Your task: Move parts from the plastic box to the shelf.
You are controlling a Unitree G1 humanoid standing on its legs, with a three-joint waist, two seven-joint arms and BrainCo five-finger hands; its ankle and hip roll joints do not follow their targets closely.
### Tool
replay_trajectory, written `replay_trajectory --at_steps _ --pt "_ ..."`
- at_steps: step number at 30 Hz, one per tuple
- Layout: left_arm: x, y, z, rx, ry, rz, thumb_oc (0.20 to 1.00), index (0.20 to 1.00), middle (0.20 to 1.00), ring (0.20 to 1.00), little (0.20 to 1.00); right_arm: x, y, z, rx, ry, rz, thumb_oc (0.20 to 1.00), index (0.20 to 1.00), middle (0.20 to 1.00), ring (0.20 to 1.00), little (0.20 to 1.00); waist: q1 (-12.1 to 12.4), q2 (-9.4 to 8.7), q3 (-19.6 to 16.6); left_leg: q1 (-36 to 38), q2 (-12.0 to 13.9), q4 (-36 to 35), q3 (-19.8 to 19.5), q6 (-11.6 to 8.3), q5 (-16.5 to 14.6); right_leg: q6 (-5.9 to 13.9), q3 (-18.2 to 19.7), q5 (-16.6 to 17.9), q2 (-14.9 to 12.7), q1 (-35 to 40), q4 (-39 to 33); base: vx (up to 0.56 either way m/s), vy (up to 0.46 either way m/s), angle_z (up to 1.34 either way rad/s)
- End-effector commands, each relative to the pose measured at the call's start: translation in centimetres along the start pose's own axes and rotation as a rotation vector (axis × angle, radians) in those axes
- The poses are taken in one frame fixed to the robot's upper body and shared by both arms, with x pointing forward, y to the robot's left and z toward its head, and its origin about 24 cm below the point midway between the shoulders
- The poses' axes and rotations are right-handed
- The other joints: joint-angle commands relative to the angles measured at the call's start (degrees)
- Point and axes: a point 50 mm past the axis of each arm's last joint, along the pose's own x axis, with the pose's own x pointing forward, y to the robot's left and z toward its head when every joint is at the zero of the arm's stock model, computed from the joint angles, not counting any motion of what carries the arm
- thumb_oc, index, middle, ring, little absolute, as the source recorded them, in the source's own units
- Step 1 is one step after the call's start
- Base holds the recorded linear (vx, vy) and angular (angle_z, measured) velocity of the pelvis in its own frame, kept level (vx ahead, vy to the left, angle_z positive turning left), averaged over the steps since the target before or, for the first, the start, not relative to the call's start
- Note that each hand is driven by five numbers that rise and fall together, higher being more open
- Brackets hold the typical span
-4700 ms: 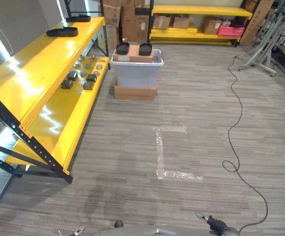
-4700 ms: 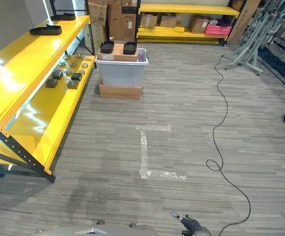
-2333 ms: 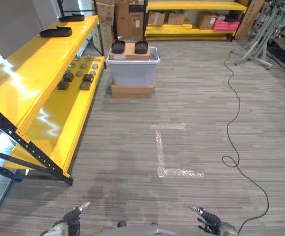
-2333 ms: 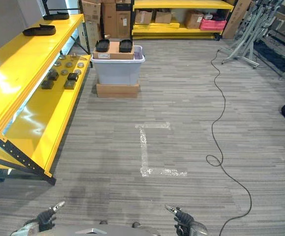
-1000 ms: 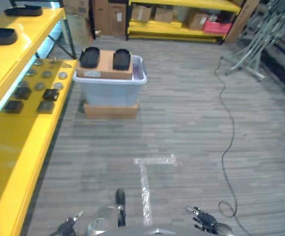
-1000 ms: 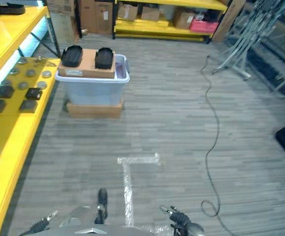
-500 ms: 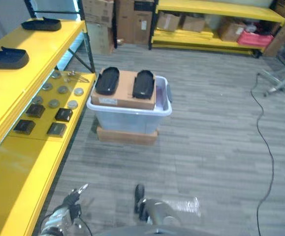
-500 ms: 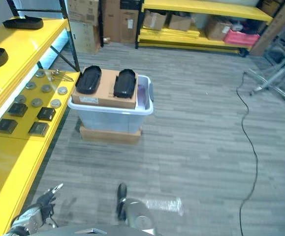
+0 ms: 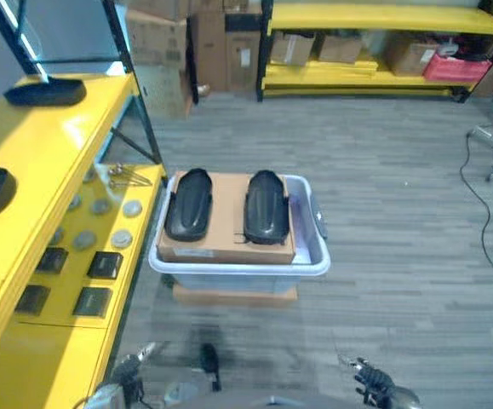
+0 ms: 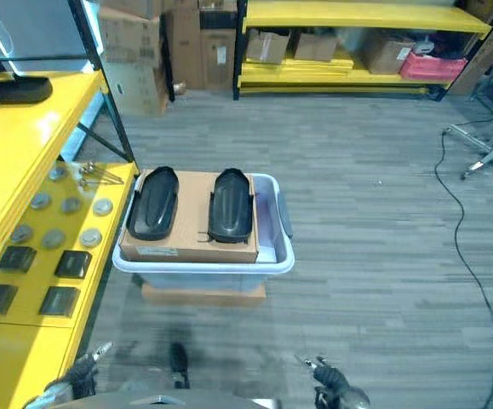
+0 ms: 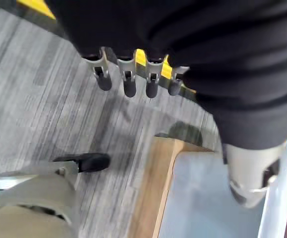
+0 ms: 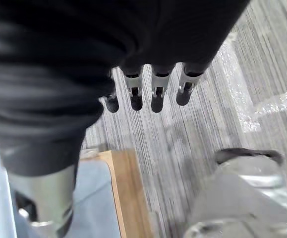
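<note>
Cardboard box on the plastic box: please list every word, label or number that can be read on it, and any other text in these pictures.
White label on the cardboard box, front left corner: print too small to read.
Cartons on the far shelf: nothing legible.
No other text can be read.

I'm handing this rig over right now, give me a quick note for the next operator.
Left hand and right hand hang low, both open and empty.
The clear plastic box sits on a flat cardboard box on the floor straight ahead, with a brown cardboard box on it carrying two black oval parts.
The yellow shelf on the robot's left holds other black parts.
Left: grasp both oval parts and shelve them.
</note>
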Motion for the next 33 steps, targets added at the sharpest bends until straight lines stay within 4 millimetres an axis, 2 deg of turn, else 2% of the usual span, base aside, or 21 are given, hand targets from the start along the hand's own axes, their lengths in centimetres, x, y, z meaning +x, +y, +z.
replay_trajectory --at_steps 1,5,8,9,10,12,15,17,19,22,23,24,25,27,28,30,33 --pt "0.1 0.9 2.1 -0.033 -0.077 0.012 1.000 1.000 1.000 1.000 1.000 0.2 0.0 2.5 -0.049 -0.122 0.012 1.000 1.000 1.000 1.000 1.000 0.1 -0.58 2.7 2.7 2.4 0.4 -3.4 -5.99 -3.6 3.86 1.2 17.9 -5.4 -2.7 -13.7 0.14 -0.141 0.36" --pt "0.1 0.8 2.7 -0.071 -0.104 0.014 1.000 1.000 1.000 1.000 1.000 0.1 0.1 2.6 -0.071 -0.167 0.022 1.000 1.000 1.000 1.000 1.000 -0.1 -0.97 1.8 2.0 2.9 -0.4 -4.3 -5.95 -3.6 3.70 2.7 18.1 -3.9 -0.8 -18.0 0.09 -0.115 0.33" --pt "0.0 0.1 2.2 -0.058 -0.124 0.000 1.000 1.000 1.000 1.000 1.000 -0.1 0.8 4.1 -0.036 -0.273 0.029 1.000 1.000 1.000 1.000 1.000 -0.1 -1.51 0.9 2.3 2.5 -0.4 -4.9 -5.92 -4.3 3.58 3.1 18.2 -3.3 1.0 -20.5 0.16 -0.078 0.15" --pt "-0.1 -0.1 1.9 -0.059 -0.134 0.009 1.000 1.000 1.000 1.000 1.000 -0.2 1.2 5.1 -0.043 -0.327 0.032 1.000 1.000 1.000 1.000 1.000 -0.3 -1.87 0.4 2.4 2.4 -0.4 -4.9 -5.92 -4.5 3.33 3.2 18.1 -3.0 1.6 -21.2 0.12 -0.039 0.01" --pt "-0.2 -0.1 1.9 -0.059 -0.133 0.009 1.000 1.000 1.000 1.000 1.000 -0.3 1.2 5.0 -0.043 -0.326 0.032 1.000 1.000 1.000 1.000 1.000 -0.3 -1.88 0.4 2.4 2.4 -0.4 -5.0 -5.92 -4.5 3.33 3.2 18.2 -3.0 1.7 -21.3 0.16 -0.038 0.02" --pt "-0.4 0.0 1.7 -0.067 -0.164 0.059 1.000 1.000 1.000 1.000 1.000 -0.9 2.1 7.7 -0.083 -0.461 0.048 1.000 1.000 1.000 1.000 1.000 -0.6 -2.40 0.1 2.9 2.3 -0.4 -4.6 -5.99 -4.8 3.09 3.4 18.0 -2.7 2.5 -22.2 0.14 -0.019 -0.01" --pt "-0.8 0.5 2.1 -0.081 -0.222 0.091 1.000 1.000 1.000 1.000 1.000 -2.2 3.0 10.6 -0.119 -0.600 0.065 1.000 1.000 1.000 1.000 1.000 -1.0 -2.75 0.2 3.3 2.2 -0.4 -4.2 -5.84 -5.1 2.97 3.6 18.0 -2.7 2.7 -22.4 0.09 -0.004 0.00" --pt "-1.2 1.0 3.4 -0.082 -0.318 0.117 1.000 1.000 1.000 1.000 1.000 -3.9 3.6 13.3 -0.176 -0.766 0.091 1.000 1.000 1.000 1.000 1.000 -1.3 -2.92 0.5 3.6 2.0 -0.4 -3.8 -5.36 -5.3 2.78 3.8 17.6 -2.5 2.7 -21.8 0.08 0.009 0.00" --pt "-1.8 1.5 5.0 -0.084 -0.418 0.152 1.000 1.000 1.000 1.000 1.000 -5.5 4.1 15.2 -0.211 -0.872 0.103 1.000 1.000 1.000 1.000 1.000 -1.5 -2.99 0.7 3.8 1.9 -0.4 -3.6 -5.04 -5.5 2.79 3.7 17.4 -2.5 2.4 -21.2 0.06 0.024 0.00" --pt "-3.0 2.4 7.7 -0.089 -0.563 0.189 1.000 1.000 1.000 1.000 1.000 -7.2 3.9 16.9 -0.244 -0.979 0.097 1.000 1.000 1.000 1.000 1.000 -1.4 -2.98 0.9 3.6 1.7 -0.4 -3.9 -5.06 -5.6 3.04 3.5 17.4 -2.7 2.1 -20.9 0.05 0.020 0.00" --pt "-3.7 2.7 9.2 -0.074 -0.640 0.211 1.000 1.000 1.000 1.000 1.000 -7.7 3.7 17.7 -0.259 -1.004 0.086 1.000 1.000 1.000 1.000 1.000 -1.3 -2.93 0.8 3.5 1.6 -0.4 -4.1 -5.15 -5.7 3.21 3.3 17.5 -2.8 2.0 -21.0 0.04 0.009 0.01" --pt "-3.8 2.8 9.4 -0.074 -0.647 0.214 1.000 1.000 1.000 1.000 1.000 -7.8 3.7 17.8 -0.260 -1.007 0.085 1.000 1.000 1.000 1.000 1.000 -1.2 -2.92 0.8 3.5 1.6 -0.4 -4.1 -5.16 -5.7 3.23 3.3 17.5 -2.8 2.0 -21.0 0.09 0.017 0.04" --pt "-4.9 3.1 11.8 -0.066 -0.756 0.225 1.000 1.000 1.000 1.000 1.000 -8.4 3.5 19.2 -0.298 -1.054 0.045 1.000 1.000 1.000 1.000 1.000 -0.8 -2.79 0.8 3.4 1.5 -0.4 -4.5 -5.37 -5.8 3.44 2.9 17.8 -3.0 2.3 -21.5 0.09 0.016 0.05" --pt "-5.8 2.8 13.8 -0.067 -0.821 0.193 1.000 1.000 1.000 1.000 1.000 -8.6 3.4 20.2 -0.298 -1.062 0.032 1.000 1.000 1.000 1.000 1.000 -0.2 -2.64 0.5 3.2 1.5 -0.4 -4.8 -5.58 -5.8 3.52 2.5 17.8 -3.0 2.6 -21.7 0.08 0.013 0.07" --pt "-6.0 2.7 14.1 -0.062 -0.831 0.183 1.000 1.000 1.000 1.000 1.000 -8.7 3.4 20.4 -0.299 -1.061 0.032 1.000 1.000 1.000 1.000 1.000 -0.2 -2.62 0.5 3.1 1.5 -0.4 -4.9 -5.60 -5.8 3.53 2.4 17.8 -3.0 2.6 -21.8 0.05 0.014 0.10" --pt "-6.4 1.5 15.8 -0.032 -0.831 0.136 1.000 1.000 1.000 1.000 1.000 -8.3 3.4 21.7 -0.337 -1.047 -0.045 1.000 1.000 1.000 1.000 1.000 0.8 -2.29 0.3 2.5 1.4 -0.4 -5.6 -5.97 -5.5 3.45 1.9 17.7 -3.1 2.8 -22.0 0.05 0.022 0.10" --pt "-5.3 0.6 15.4 -0.015 -0.727 0.120 1.000 1.000 1.000 1.000 1.000 -7.5 3.1 22.6 -0.300 -0.990 -0.099 1.000 1.000 1.000 1.000 1.000 1.5 -1.93 0.2 2.1 1.4 -0.4 -6.2 -6.22 -5.3 3.37 1.2 17.5 -3.2 3.0 -22.1 0.03 0.010 0.12"
